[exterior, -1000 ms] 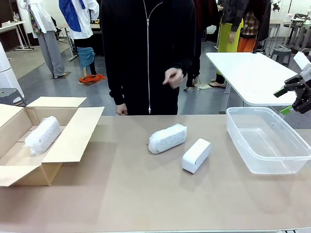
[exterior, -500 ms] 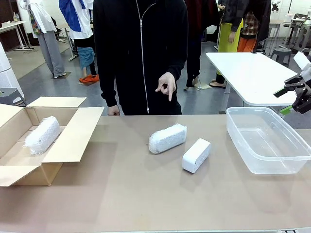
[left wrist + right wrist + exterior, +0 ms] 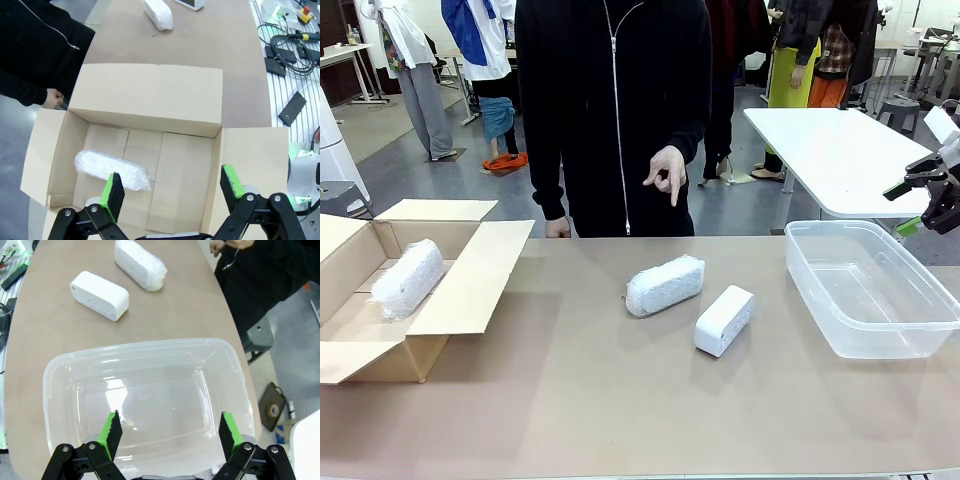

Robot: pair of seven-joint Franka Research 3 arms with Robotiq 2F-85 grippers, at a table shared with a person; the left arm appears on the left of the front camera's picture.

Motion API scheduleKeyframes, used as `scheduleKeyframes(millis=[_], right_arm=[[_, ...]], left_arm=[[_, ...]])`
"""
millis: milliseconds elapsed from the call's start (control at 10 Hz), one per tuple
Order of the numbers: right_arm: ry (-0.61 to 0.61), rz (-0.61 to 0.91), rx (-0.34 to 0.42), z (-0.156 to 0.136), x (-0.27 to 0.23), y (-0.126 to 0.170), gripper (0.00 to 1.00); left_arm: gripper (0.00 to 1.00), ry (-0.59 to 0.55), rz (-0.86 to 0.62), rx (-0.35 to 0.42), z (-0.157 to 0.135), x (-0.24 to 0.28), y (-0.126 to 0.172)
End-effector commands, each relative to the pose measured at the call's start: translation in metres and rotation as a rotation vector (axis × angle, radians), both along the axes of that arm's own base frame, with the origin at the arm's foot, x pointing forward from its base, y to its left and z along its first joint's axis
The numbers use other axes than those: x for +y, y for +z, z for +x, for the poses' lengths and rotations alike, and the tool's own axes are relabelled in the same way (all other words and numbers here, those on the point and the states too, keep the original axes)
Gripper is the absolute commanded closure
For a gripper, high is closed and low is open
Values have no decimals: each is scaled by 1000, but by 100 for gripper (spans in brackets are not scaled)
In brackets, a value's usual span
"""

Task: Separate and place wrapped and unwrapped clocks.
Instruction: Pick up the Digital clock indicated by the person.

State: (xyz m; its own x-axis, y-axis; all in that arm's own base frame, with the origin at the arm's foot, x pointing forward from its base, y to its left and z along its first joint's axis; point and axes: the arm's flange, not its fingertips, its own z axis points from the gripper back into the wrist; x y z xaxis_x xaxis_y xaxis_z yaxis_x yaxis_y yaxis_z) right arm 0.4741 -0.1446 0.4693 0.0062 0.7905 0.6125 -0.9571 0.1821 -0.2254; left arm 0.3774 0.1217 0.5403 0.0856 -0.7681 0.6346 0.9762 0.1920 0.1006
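Observation:
One bubble-wrapped clock (image 3: 664, 285) (image 3: 140, 264) (image 3: 157, 13) lies mid-table. Just right of it sits the smooth white unwrapped clock (image 3: 724, 320) (image 3: 99, 295). A second wrapped clock (image 3: 408, 277) (image 3: 112, 171) rests inside the open cardboard box (image 3: 470, 290) (image 3: 150, 102) at the left. My left gripper (image 3: 172, 192) hovers open above that box, holding nothing. High above the clear plastic bin (image 3: 868, 290) (image 3: 145, 352), at the right edge, my right gripper (image 3: 932, 203) (image 3: 170, 432) hangs open and empty. The person's hand (image 3: 668, 168) points down toward the middle wrapped clock.
The person in black stands at the far side of the table, the other hand (image 3: 557, 229) hanging at their side. Cables and black parts (image 3: 287, 45) lie beside the table on my side. A white table (image 3: 835, 150) stands behind the bin.
The person's hand has dropped slightly and now points downward with one finger. Both grippers and all clocks stay put.

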Motion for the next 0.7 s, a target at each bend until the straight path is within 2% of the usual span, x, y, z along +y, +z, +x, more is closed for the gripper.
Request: scheduleKeyframes(millis=[0,200,600], right_arm=[[2,0,2,0,1,-2,0],[2,0,2,0,1,-2,0],[2,0,2,0,1,-2,0]], left_arm=[[0,-15,-6,-7,-1,2,-1],[0,0,0,0,0,0,0],[0,69,109,77,31,-78,-34]])
